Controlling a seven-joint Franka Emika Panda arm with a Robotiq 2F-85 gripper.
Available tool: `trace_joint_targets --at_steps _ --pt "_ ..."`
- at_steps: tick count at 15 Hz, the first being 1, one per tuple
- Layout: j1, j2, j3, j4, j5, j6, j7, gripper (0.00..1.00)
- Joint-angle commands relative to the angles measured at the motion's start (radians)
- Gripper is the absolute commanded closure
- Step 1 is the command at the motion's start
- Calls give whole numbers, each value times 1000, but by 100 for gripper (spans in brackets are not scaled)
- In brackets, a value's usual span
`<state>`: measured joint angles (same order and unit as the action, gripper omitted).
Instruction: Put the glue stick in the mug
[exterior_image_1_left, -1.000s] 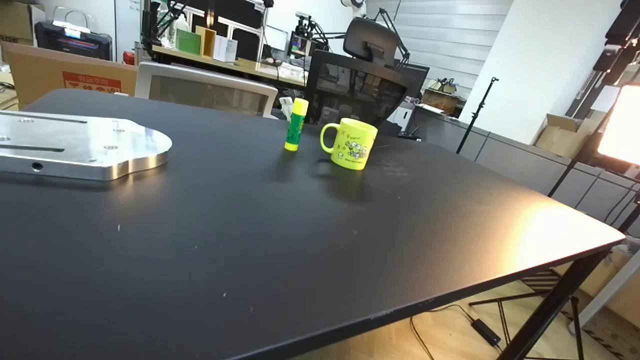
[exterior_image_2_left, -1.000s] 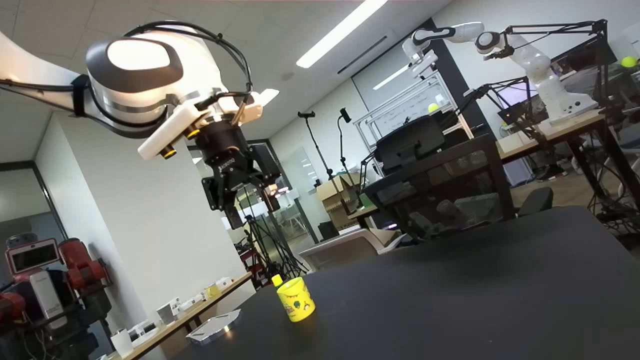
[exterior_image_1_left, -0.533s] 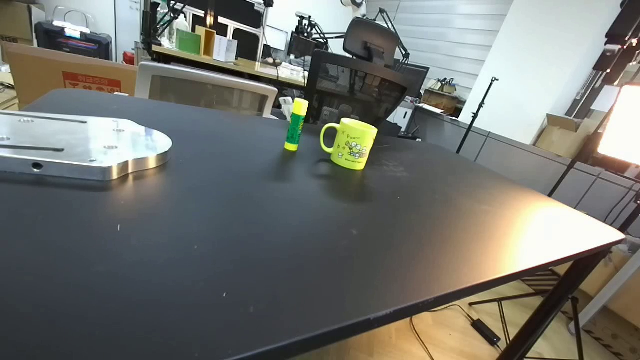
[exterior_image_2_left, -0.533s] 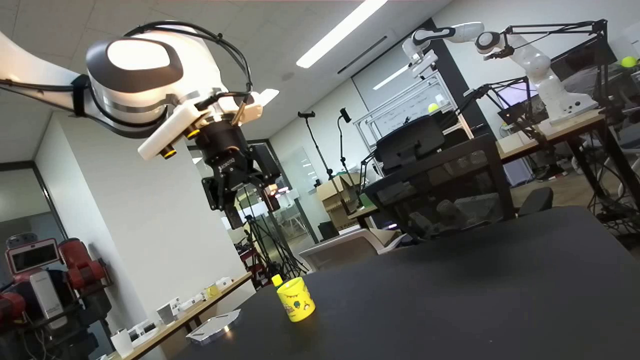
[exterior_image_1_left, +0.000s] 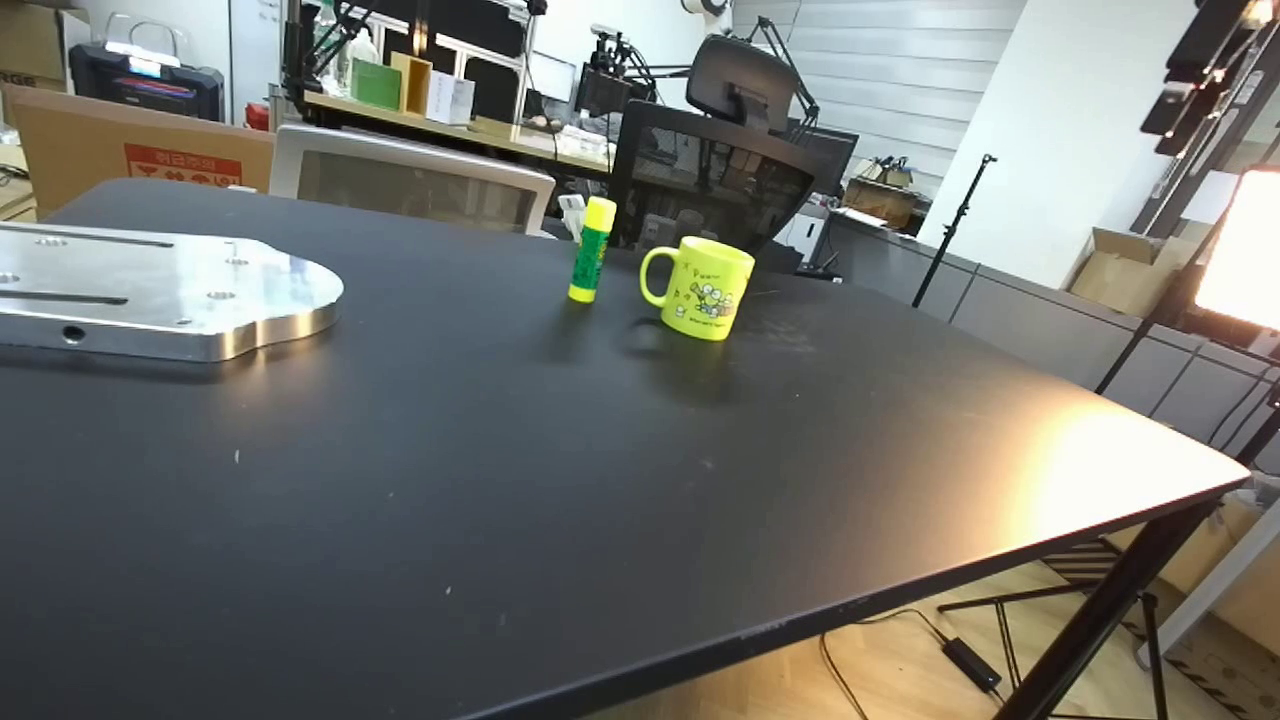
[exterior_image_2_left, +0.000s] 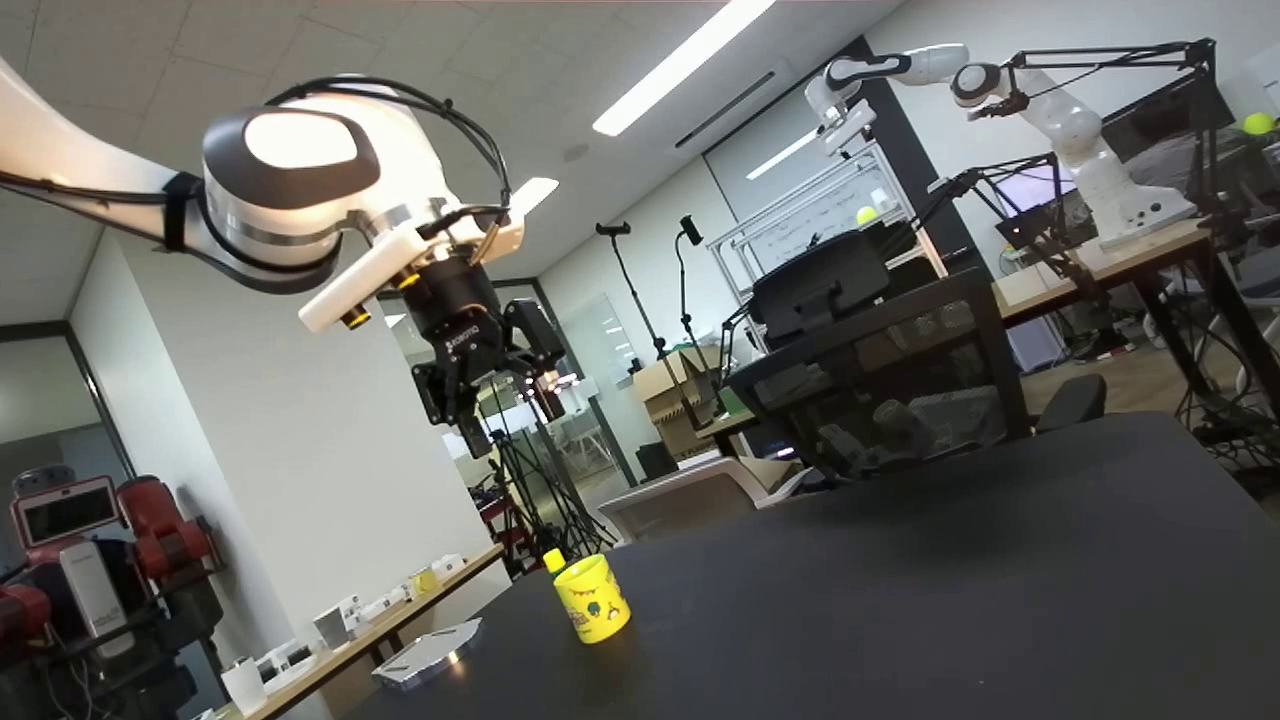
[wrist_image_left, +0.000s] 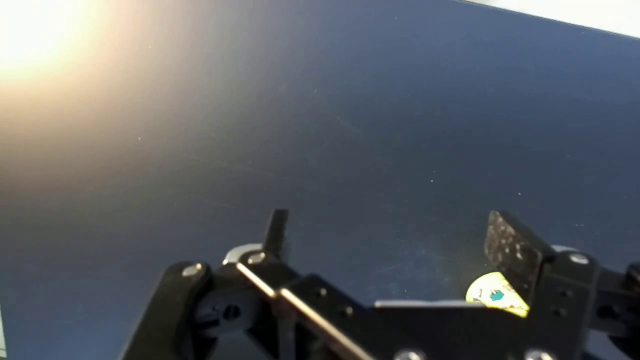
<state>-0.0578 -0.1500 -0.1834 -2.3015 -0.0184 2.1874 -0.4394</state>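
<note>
The glue stick (exterior_image_1_left: 592, 251) stood upright beside the mug (exterior_image_1_left: 705, 290) — presumably for easier grasping — and the pincer (wrist_image_left: 387, 216) hung empty, spread apart.

Counter (exterior_image_1_left: 420, 480): one. Upon it: glue stick (exterior_image_1_left: 591, 250), one; yellow mug (exterior_image_1_left: 697, 288), one; silver metal plate (exterior_image_1_left: 190, 275), one, at 9 o'clock in an exterior view, two long slots (exterior_image_1_left: 62, 297) showing. Tool (wrist_image_left: 389, 222): one, with two fingers (wrist_image_left: 510, 250). In an exterior view: white robot arms (exterior_image_2_left: 1085, 135), two, at 10 and 2 o'clock; red-armed robot (exterior_image_2_left: 100, 600), one, at 8 o'clock; yellow-green balls (exterior_image_2_left: 1258, 123), two, both toward 2 o'clock. Chairs (exterior_image_1_left: 410, 180) beside the counter: two, one black mesh-backed, one light-framed. Red-labelled cardboard box (exterior_image_1_left: 90, 130), at 10 o'clock in an exterior view: one.
</note>
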Motion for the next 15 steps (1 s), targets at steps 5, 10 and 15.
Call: trace_joint_targets --at_steps 5,10,15 --pt "80 336 162 347 -6 11 8 0" --pt "141 572 260 625 -51 -24 12 0" --pt "210 783 324 894 -122 -78 -23 0"
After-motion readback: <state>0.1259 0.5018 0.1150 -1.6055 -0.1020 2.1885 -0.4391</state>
